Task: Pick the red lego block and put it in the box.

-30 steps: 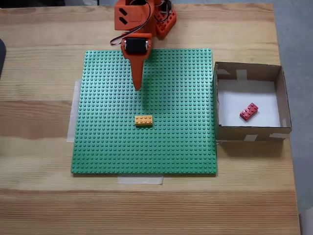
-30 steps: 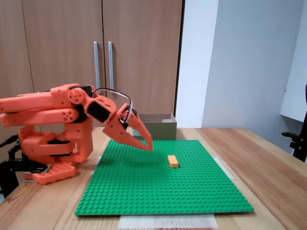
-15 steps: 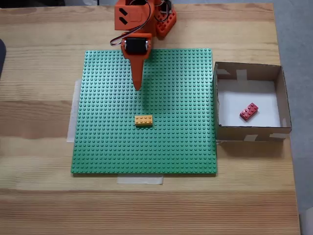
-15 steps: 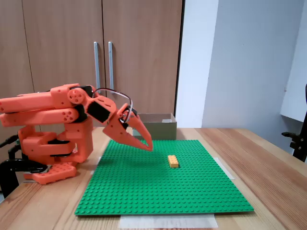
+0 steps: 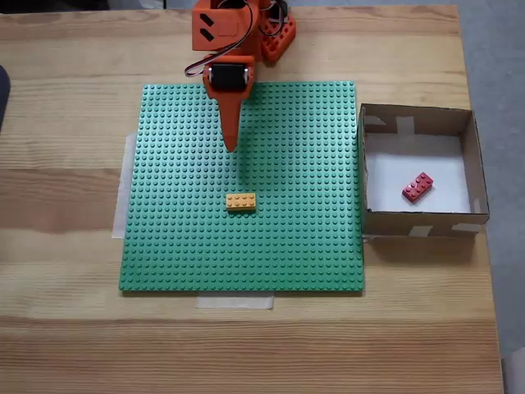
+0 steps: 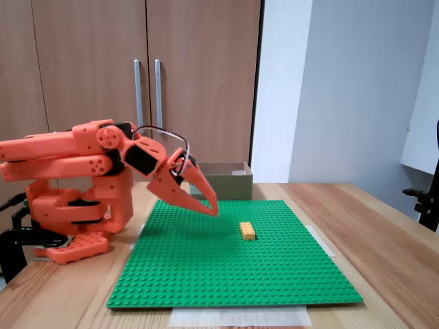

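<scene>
A fixed view shows the small red lego block [image 5: 417, 187] inside the square brown cardboard box [image 5: 418, 121], at three o'clock; orange gripper [image 5: 231, 146], fingers clenched, empty, should retreat smoothly.

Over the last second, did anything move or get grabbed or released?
Nothing visibly changed. The gripper hangs shut and empty above the green baseplate, the red brick lies in the box, and the yellow-orange brick sits on the baseplate, all as before.
</scene>
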